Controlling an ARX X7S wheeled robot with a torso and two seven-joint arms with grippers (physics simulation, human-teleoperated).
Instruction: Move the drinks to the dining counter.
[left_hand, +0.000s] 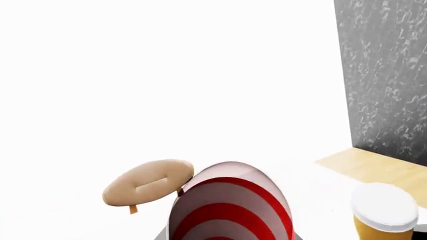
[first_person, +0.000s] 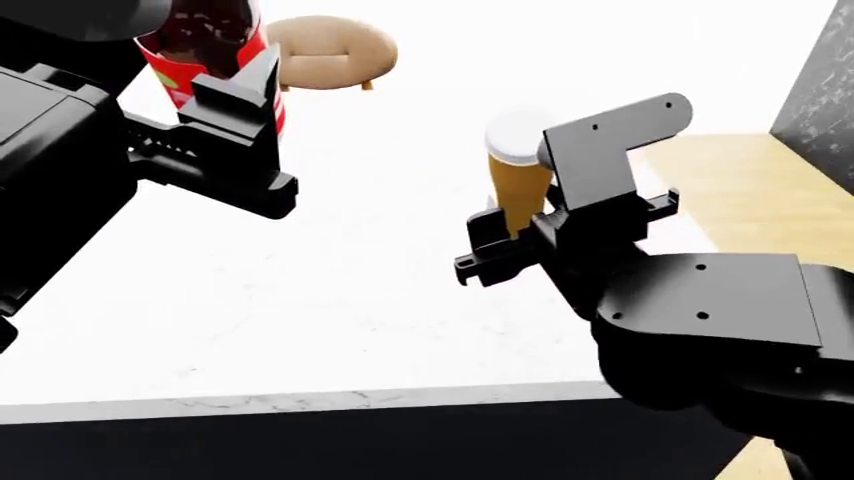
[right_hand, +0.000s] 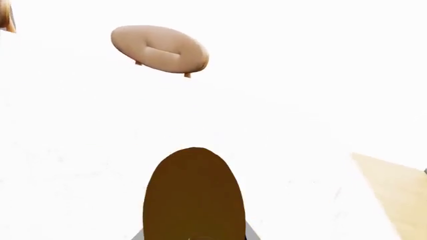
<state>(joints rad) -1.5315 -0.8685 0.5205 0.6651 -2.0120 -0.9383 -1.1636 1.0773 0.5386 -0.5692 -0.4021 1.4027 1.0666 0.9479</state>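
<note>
Two drinks are in your grip over the dining counter (first_person: 320, 300): your left gripper (first_person: 247, 110) is closed around the cola bottle (first_person: 200, 45), held above the white top near its far side, and your right gripper (first_person: 514, 235) is clamped on the beer glass (first_person: 518, 170), upright above the counter's right part. Beyond the far edge stands a tan stool (first_person: 331, 50).

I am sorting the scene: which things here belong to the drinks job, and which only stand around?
For the job:
cola bottle, in the left tool
glass of beer, in the right tool
dining counter

Only around:
round wooden stool
dark speckled wall
</note>
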